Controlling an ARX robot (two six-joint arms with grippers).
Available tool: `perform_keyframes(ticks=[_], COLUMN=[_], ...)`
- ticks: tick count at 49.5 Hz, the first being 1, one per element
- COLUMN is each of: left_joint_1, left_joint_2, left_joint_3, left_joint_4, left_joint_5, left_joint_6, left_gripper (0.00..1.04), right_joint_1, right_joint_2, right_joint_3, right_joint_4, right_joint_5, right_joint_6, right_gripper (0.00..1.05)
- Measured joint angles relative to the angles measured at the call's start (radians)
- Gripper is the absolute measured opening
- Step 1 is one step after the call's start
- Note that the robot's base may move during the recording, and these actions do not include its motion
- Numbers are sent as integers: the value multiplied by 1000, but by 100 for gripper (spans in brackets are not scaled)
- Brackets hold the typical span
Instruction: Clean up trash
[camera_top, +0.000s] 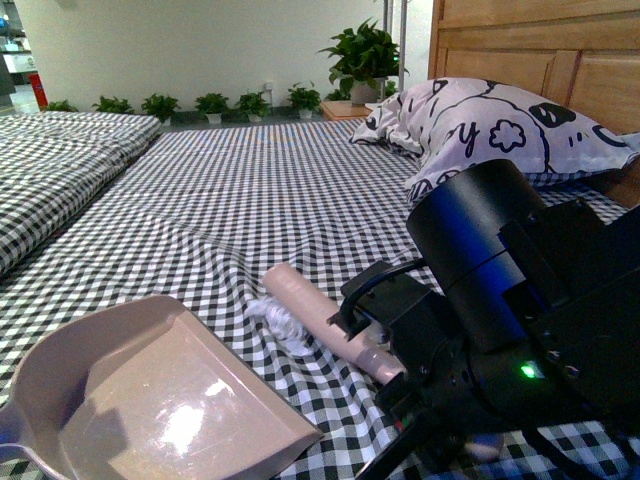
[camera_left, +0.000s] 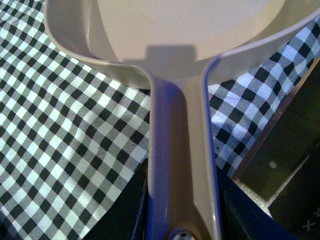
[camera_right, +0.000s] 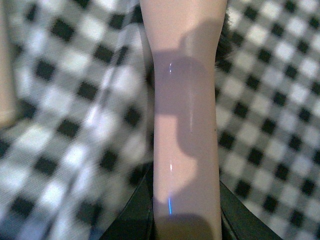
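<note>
Nearest the robot, at the lower left of the front view, a beige dustpan rests on the black-and-white checked bedspread with its open mouth turned toward the right. The left wrist view shows the dustpan's long handle running straight back into the left gripper, whose dark jaws sit closed tight against both sides of the handle, so the left arm has the pan in its grasp. At the lower right of the front view the bulky black right arm fills the corner, a small green light glowing on its housing. Its right gripper is clamped around a pale pink brush handle; in the right wrist view that handle comes up between the two dark jaws, which press on it from either side, and the cloth behind it is blurred. The handle lies slanted across the bed, its far end pointing up and to the left. Just beside that handle, touching its left side and lying between it and the mouth of the dustpan, is the trash, a small crumpled white wad on the cloth, not yet inside the pan. Farther back on the right a black-and-white printed pillow leans against a wooden headboard. Beyond it, potted plants line the pale wall.
</note>
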Motion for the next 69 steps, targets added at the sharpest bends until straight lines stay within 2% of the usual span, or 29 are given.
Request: perform_keyframes(ticks=[10, 17, 23, 28, 33, 41, 48, 55, 60, 69], left_joint_1=[0, 0, 0, 0, 0, 0, 1, 32, 43, 45], left_joint_2=[0, 0, 0, 0, 0, 0, -18, -33, -61, -165], left_joint_3=[0, 0, 0, 0, 0, 0, -69, -68, -68, -68], left_joint_4=[0, 0, 0, 0, 0, 2, 258, 392, 438, 458], left_joint_5=[0, 0, 0, 0, 0, -3, -103, -165, -202, -282], left_joint_6=[0, 1, 1, 2, 2, -1, -109, -280, -400, -585], left_gripper=[28, 28, 28, 28, 28, 28, 28, 28, 28, 28], right_joint_1=[13, -16, -76, -131, -200, -326, -448, -589, -682, -742], right_joint_2=[-172, -273, -329, -340, -322, -291, -285, -311, -395, -611], right_joint_3=[-72, -88, -88, -88, -101, -135, -140, -142, -143, -163], right_joint_4=[-163, -217, -218, -187, -82, 91, 132, 106, 60, -21], right_joint_5=[-263, -364, -384, -346, -290, -265, -270, -327, -423, -562], right_joint_6=[26, 37, 52, 53, 54, 59, 70, 79, 116, 199], right_gripper=[18, 18, 18, 18, 18, 18, 18, 18, 18, 18])
